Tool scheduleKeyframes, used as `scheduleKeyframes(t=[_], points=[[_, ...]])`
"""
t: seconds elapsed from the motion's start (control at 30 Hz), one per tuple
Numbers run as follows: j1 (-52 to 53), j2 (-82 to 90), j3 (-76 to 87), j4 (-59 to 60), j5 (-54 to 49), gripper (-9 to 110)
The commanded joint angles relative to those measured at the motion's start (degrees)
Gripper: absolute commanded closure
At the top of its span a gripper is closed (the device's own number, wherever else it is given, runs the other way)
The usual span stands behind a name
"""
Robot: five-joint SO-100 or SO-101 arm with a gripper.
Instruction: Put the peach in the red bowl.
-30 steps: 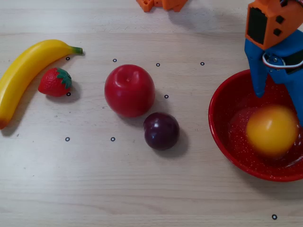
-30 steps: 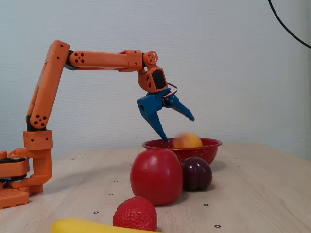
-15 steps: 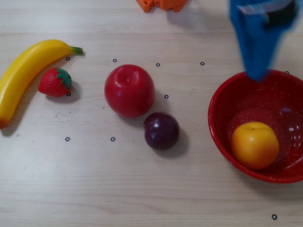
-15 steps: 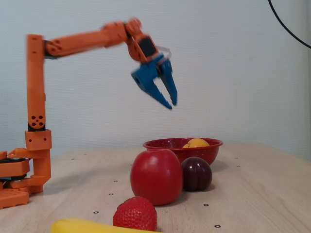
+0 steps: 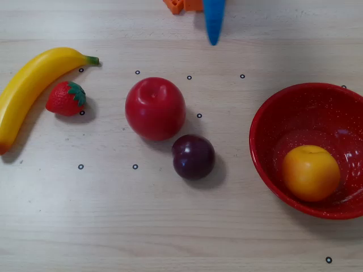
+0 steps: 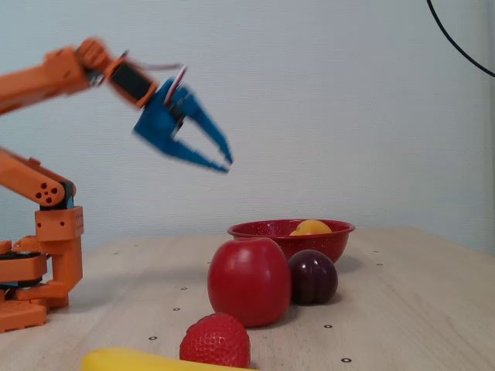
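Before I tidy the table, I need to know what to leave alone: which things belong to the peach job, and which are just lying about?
Belong to the job:
peach, already in the bowl
red bowl

Just lying about:
apple
plum
strawberry
banana

The blue tool (image 6: 224, 162) hangs high above the tabletop (image 6: 402, 309), blurred, jaws nearly closed and empty. The peach (image 6: 312, 228) peeks over the red bowl (image 6: 290, 238) rim, behind the apple (image 6: 249, 281) and plum (image 6: 312, 277).
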Motion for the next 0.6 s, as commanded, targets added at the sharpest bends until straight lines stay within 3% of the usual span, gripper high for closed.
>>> scheduleKeyframes(t=[0.0, 0.2, 0.33, 0.57], points=[[-2.5, 11.3, 9.1, -5.2, -1.5, 101], [-5.3, 26.0, 31.0, -9.2, -1.4, 101], [-8.3, 31.1, 47.9, -22.7, 0.0, 101], [-8.3, 36.6, 48.3, -6.2, -3.4, 101]])
